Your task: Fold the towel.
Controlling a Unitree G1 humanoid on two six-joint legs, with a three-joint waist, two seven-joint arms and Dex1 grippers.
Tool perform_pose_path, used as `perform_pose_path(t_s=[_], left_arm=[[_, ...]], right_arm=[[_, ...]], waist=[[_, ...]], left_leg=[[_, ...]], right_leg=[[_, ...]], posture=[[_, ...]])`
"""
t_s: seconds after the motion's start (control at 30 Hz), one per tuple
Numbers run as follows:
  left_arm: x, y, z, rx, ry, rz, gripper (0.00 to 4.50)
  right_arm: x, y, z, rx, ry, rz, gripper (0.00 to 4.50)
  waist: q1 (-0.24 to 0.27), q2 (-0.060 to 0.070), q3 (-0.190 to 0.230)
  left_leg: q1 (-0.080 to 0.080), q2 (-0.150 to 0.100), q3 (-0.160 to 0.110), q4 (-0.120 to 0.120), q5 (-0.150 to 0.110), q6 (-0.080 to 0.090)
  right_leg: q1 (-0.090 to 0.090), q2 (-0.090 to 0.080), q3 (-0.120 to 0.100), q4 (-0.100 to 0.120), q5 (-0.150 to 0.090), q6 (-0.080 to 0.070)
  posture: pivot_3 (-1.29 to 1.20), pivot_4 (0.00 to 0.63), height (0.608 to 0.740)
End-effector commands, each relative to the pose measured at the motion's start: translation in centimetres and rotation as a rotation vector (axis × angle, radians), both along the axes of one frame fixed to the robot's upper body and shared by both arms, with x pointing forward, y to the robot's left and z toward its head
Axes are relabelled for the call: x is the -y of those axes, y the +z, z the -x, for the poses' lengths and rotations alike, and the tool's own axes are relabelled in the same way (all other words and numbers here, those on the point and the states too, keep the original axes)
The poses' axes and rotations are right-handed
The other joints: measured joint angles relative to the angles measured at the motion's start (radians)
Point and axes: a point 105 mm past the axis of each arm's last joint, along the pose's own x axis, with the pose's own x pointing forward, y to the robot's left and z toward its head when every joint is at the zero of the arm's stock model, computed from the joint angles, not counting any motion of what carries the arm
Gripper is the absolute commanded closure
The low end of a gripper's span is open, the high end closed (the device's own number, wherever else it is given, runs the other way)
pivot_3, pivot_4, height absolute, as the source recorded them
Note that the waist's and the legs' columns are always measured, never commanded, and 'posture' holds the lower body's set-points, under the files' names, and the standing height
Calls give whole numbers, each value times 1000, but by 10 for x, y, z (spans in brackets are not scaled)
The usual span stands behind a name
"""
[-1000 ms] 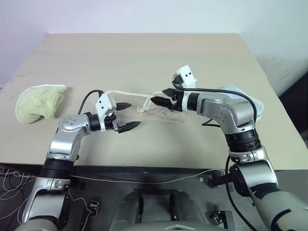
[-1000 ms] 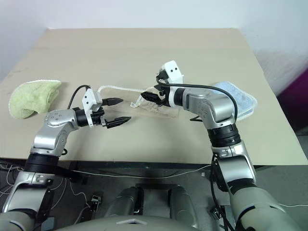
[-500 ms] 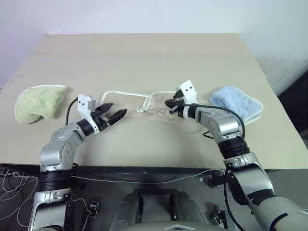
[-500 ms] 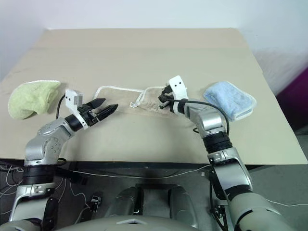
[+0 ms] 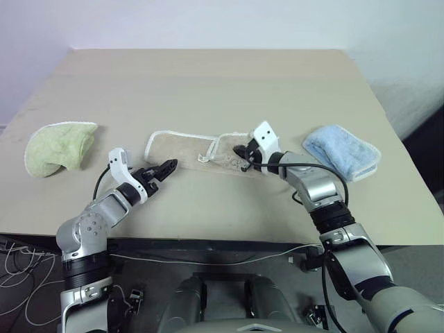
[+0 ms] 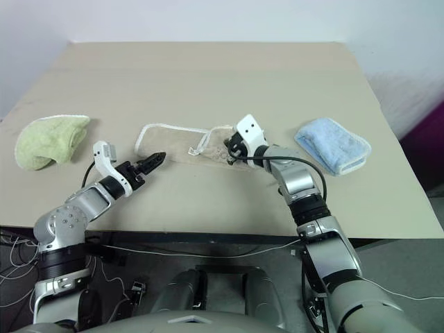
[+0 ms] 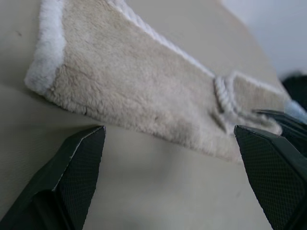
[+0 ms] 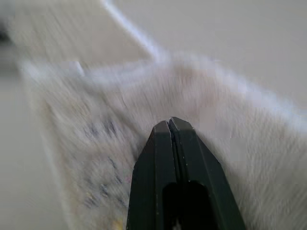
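Silver arms, black-fingered grippers, black cables

No readable text, label, brand or number anywhere. The towel point(image 5: 198, 151) carries a small dark mark near its right end, by the right gripper point(image 5: 243, 154); too small and blurred to make out as letters or a sign.
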Motion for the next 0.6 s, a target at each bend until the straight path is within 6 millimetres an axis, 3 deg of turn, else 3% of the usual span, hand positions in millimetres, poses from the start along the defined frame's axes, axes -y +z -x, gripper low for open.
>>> perform_pose_path(t_s=[0.03, 0.1, 0.23, 0.4, 0.6], left_arm=[[-4, 15, -3, 1, 51, 134, 0], [-7, 15, -6, -21, 94, 203, 0], [-12, 14, -12, -55, 161, 265, 0], [-13, 6, -16, -113, 237, 226, 0], [-31, -8, -25, -215, 382, 210, 0]], right_arm=[[2, 65, 15, 170, 62, -74, 4477], [6, 82, 23, 215, 76, -78, 4477], [16, 98, 27, 252, 53, -77, 4477], [28, 99, 22, 259, -7, -74, 4477], [33, 98, 22, 255, -35, -89, 4477]], waist=[[1, 0, 0], [1, 0, 0], [0, 0, 0], [2, 0, 0], [1, 0, 0]], left_leg=[[0, 0, 0, 0, 0, 0], [0, 0, 0, 0, 0, 0], [0, 0, 0, 0, 0, 0], [0, 0, 0, 0, 0, 0], [1, 0, 0, 0, 0, -1]], right_leg=[[0, 0, 0, 0, 0, 0], [0, 0, 0, 0, 0, 0], [0, 0, 0, 0, 0, 0], [0, 0, 0, 0, 0, 0], [1, 0, 0, 0, 0, 0]], posture=[[0, 150, 740], [0, 150, 740], [0, 150, 740], [0, 150, 740], [0, 150, 740]])
